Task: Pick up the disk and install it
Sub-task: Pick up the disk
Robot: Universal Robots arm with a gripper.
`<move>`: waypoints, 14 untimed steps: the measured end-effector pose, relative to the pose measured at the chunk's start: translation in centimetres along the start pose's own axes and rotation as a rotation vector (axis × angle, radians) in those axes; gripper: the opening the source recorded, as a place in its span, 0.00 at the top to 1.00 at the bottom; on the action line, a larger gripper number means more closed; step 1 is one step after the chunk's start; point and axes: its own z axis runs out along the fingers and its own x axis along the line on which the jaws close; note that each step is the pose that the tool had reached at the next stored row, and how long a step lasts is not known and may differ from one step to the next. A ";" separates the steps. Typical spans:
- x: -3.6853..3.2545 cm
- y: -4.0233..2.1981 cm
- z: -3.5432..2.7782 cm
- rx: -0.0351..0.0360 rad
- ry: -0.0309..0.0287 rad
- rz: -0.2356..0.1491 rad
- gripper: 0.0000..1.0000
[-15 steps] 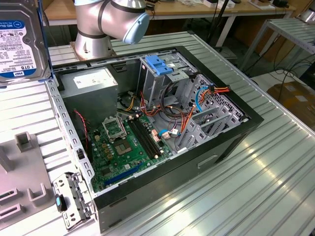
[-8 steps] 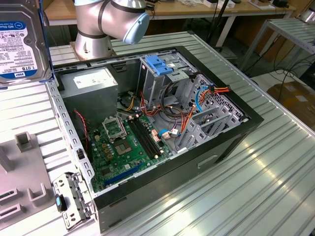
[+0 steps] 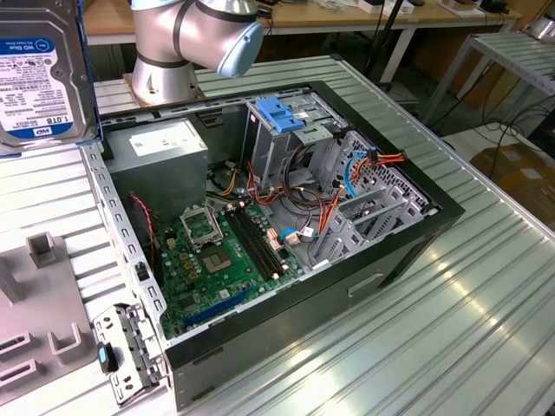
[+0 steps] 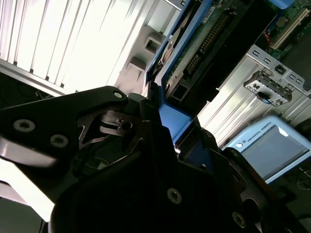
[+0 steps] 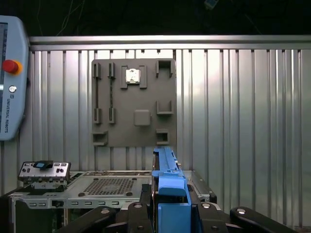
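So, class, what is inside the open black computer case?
A green motherboard, a grey power-supply box, a metal drive cage with a blue handle and orange cables. What lies beneath cage and box is covered. The blue-edged hard disk, gripped by the tool, is outside.

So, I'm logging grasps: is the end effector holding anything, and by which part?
Yes: the end effector clamps the disk at one blue-edged end; the rest juts out beyond it.
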 end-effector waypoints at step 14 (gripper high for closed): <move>-0.02 -1.93 0.15 0.0000 0.0055 0.000 0.63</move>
